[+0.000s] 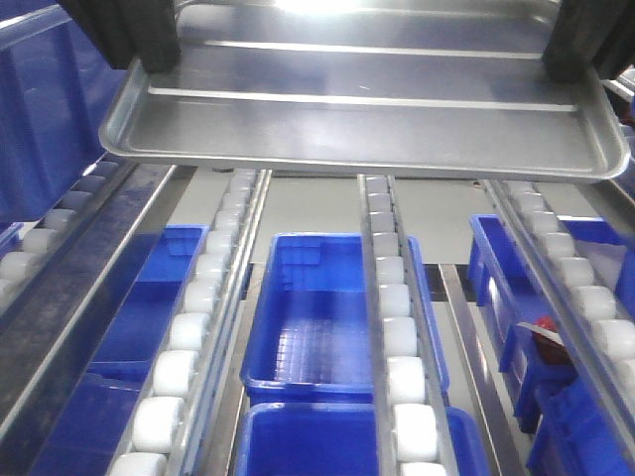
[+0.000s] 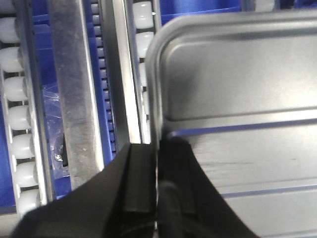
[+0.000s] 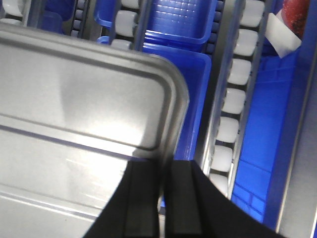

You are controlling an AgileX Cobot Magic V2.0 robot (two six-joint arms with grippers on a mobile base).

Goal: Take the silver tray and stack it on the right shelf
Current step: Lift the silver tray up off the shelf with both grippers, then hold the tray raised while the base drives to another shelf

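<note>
The silver tray (image 1: pixel 367 119) is held level in the air above the roller rack, its two lengthwise ridges showing. My left gripper (image 1: pixel 149 45) is shut on the tray's left rim; in the left wrist view the gripper (image 2: pixel 157 158) pinches the rim of the tray (image 2: pixel 237 89). My right gripper (image 1: pixel 575 45) is shut on the right rim; in the right wrist view the gripper (image 3: pixel 162 173) clamps the rim of the tray (image 3: pixel 74 114). White roller rails (image 1: pixel 392 327) of the shelf run below. The shelf's flat front crossbar is out of view.
Blue plastic bins (image 1: pixel 317 317) sit below the rails, one (image 1: pixel 556 367) at the right holding a red-and-white object (image 1: pixel 544 332). A tall blue crate (image 1: pixel 45 109) stands at the left. Roller rails (image 2: pixel 17 119) and steel bars (image 2: pixel 69 89) flank the tray.
</note>
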